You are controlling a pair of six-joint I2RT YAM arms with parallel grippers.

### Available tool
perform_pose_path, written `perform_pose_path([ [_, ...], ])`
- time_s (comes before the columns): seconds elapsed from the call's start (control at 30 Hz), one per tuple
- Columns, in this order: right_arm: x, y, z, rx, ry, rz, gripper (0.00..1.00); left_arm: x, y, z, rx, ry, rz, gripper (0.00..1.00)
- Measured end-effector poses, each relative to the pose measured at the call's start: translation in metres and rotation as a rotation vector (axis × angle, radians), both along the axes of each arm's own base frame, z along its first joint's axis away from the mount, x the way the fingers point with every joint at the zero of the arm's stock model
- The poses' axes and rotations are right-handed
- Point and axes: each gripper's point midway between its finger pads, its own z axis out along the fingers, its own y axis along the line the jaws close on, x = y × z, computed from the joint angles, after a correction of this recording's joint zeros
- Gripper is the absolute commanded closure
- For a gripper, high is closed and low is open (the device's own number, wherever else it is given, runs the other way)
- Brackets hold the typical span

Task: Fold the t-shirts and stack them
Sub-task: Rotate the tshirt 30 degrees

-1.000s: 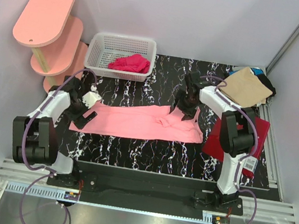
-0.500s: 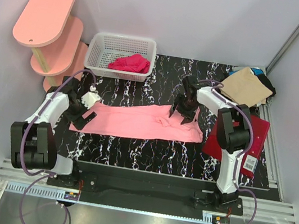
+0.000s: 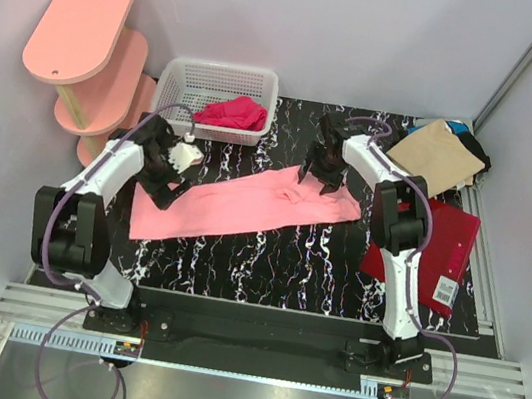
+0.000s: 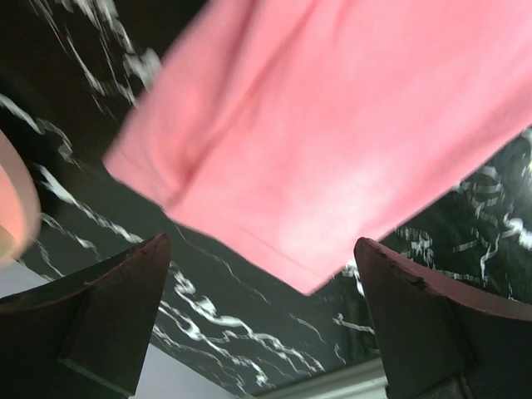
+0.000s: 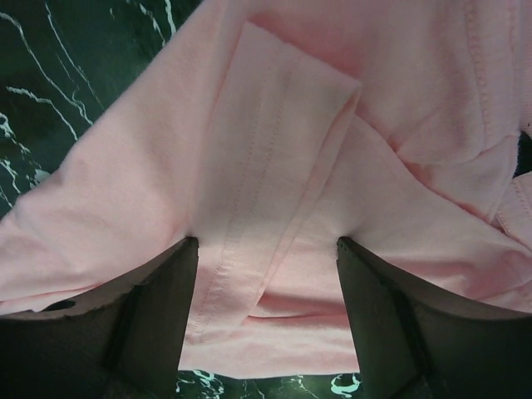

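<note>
Watching the large light salmon-pink soft cloth t-shirt (image 3: 245, 206) stretching as a long folded band across the black, white-veined marble-look tabletop (image 3: 264, 275), slanting from near-left up to far-right. Holding the left gripper (image 4: 259, 248) over that near-left end, jaws spread very wide and gripping nothing, with the hemmed corner of the shirt showing between the fingers in the wrist view. Setting the right gripper (image 5: 266, 243) at the rumpled far-right end, jaws standing well apart and not pinching, with a folded flap and its stitched hem running up between the two fingers and cloth lying against both. Spotting a white plastic mesh basket (image 3: 176, 94) at the back left, holding a crumpled crimson cloth (image 3: 231, 111). Seeing a folded tan t-shirt (image 3: 441, 151) at the far-right corner, resting on black cloth (image 3: 478, 152). Noting a flat dark red object just beside the right arm, with a white tag (image 3: 445, 292) at its near edge.
</note>
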Motion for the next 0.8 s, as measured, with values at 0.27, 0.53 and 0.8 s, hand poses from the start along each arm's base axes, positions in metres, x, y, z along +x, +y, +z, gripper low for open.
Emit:
perform_pose_path([
  [0.27, 0.057, -0.008, 0.001, -0.035, -0.048, -0.004, 0.23, 0.02, -0.016, -0.023, 0.014, 0.046, -0.044, 0.01],
  [0.53, 0.109, -0.029, 0.004, -0.047, -0.146, -0.022, 0.22, -0.003, -0.005, -0.05, 0.063, 0.107, -0.041, 0.01],
  [0.8, 0.121, -0.064, 0.006, 0.022, -0.13, -0.077, 0.21, -0.003, -0.006, -0.057, 0.07, 0.104, -0.044, 0.01],
])
